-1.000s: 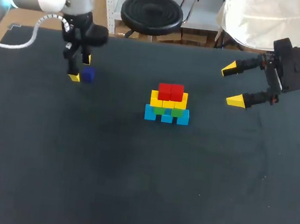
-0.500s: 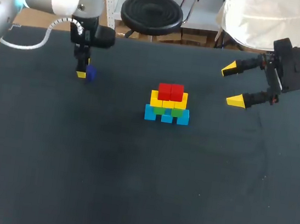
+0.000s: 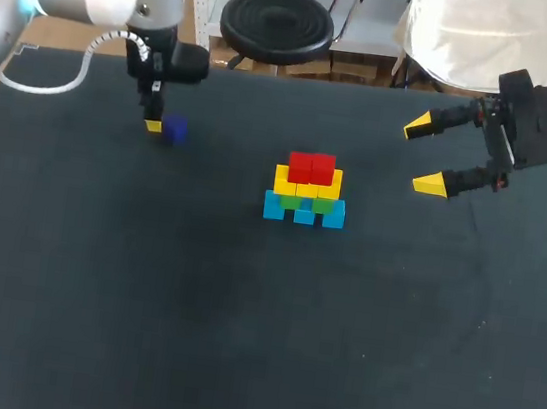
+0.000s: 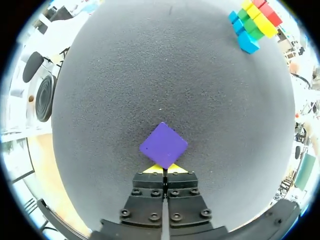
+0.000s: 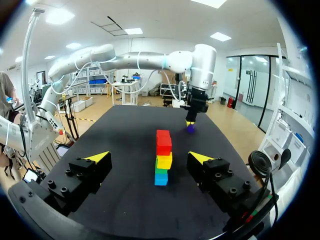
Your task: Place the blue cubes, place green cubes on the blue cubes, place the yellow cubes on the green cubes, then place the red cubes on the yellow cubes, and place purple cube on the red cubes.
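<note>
Left arm comes in from the rear left corner; left gripper [image 3: 153, 125] is low over the dark table [image 3: 235, 341], pointing down. Its jaws are pressed together with nothing between them: in the left wrist view the two black finger bodies meet along the centre line and the yellow tips sit side by side. Purple cube [image 4: 163, 145] lies flat on the table just ahead of those tips, one corner turned toward them; cannot tell whether the tips touch it. The cube is well apart from the stack, off to the stack's left in the head view. Stack stands near the table's middle. Bottom layer: blue cubes [image 3: 273, 206], three in a row. On them green cubes [image 3: 329, 206], mostly covered from above. On those yellow cubes [image 3: 307, 190]. On top red cubes [image 3: 311, 167], two side by side. Nothing lies on the red layer. In the right wrist view the stack shows edge-on as one column, blue, green, yellow, red from the table up. Right arm enters from the rear right; right gripper [image 3: 424, 155] hangs above the table to the right of the stack, well apart from it, fingers pointing toward the stack. Its jaws are spread wide and hold nothing.
</note>
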`<state>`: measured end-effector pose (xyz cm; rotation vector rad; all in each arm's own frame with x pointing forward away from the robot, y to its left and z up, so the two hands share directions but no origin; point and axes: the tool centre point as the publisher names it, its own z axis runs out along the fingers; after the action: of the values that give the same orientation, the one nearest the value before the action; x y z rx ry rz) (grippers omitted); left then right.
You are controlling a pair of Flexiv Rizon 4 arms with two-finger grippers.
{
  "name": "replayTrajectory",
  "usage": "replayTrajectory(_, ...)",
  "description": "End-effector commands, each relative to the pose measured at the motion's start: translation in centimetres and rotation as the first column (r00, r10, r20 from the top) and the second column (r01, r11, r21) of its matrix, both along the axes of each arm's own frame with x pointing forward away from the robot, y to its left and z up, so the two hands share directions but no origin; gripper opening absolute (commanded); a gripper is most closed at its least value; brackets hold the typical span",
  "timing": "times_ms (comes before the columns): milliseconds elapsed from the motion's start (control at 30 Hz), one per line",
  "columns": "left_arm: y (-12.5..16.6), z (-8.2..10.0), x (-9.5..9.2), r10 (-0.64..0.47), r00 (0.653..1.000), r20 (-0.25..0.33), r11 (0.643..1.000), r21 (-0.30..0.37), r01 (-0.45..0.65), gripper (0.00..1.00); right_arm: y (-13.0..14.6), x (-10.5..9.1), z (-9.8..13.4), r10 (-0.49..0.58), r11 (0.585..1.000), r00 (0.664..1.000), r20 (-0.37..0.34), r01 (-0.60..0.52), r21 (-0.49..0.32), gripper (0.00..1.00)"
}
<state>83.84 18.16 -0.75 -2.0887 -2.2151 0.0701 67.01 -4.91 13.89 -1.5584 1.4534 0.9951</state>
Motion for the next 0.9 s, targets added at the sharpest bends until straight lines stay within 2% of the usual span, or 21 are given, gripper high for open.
replayTrajectory(33, 0.4, 0.3, -1.5, -0.013, 1.0, 0.01, 1.0, -0.019, 0.014, 0.0, 0.0, -0.1, 0.0, -0.001, 1.0, 1.0, 0.002, 0.001, 0.001, 1.0)
replayTrajectory(67, 0.4, 0.3, -1.6, -0.017, 1.0, 0.007, 1.0, -0.023, 0.017, 0.0, 0.0, -0.1, 0.0, -0.001, 1.0, 1.0, 0.002, 0.001, 0.001, 1.0)
replayTrajectory(167, 0.5, 0.1, -1.7, -0.017, 1.0, 0.003, 1.0, -0.023, 0.018, 0.35, 0.0, -0.1, 0.0, -0.001, 1.0, 1.0, 0.002, 0.001, 0.001, 1.0)
replayTrajectory(233, 0.5, 0.1, -1.6, -0.015, 1.0, 0.002, 1.0, -0.019, 0.015, 0.49, 0.0, -0.1, 0.0, -0.001, 1.0, 1.0, 0.002, 0.001, 0.001, 1.0)
replayTrajectory(333, 0.5, 0.3, -1.3, -0.018, 1.0, 0.021, 1.0, -0.019, 0.018, 0.98, 0.0, -0.1, 0.0, -0.001, 1.0, 1.0, 0.002, 0.001, 0.001, 1.0)
replayTrajectory(567, -0.3, 1.1, -0.7, -0.046, 0.998, 0.051, 0.998, -0.033, 0.048, 1.0, 0.0, -0.1, 0.0, -0.001, 1.0, 1.0, 0.002, 0.001, 0.001, 1.0)
replayTrajectory(900, -1.2, 0.9, -0.4, -0.101, 0.992, 0.073, 0.994, -0.044, 0.104, 1.0, 0.0, -0.1, 0.0, -0.001, 1.0, 1.0, 0.002, 0.001, 0.001, 1.0)
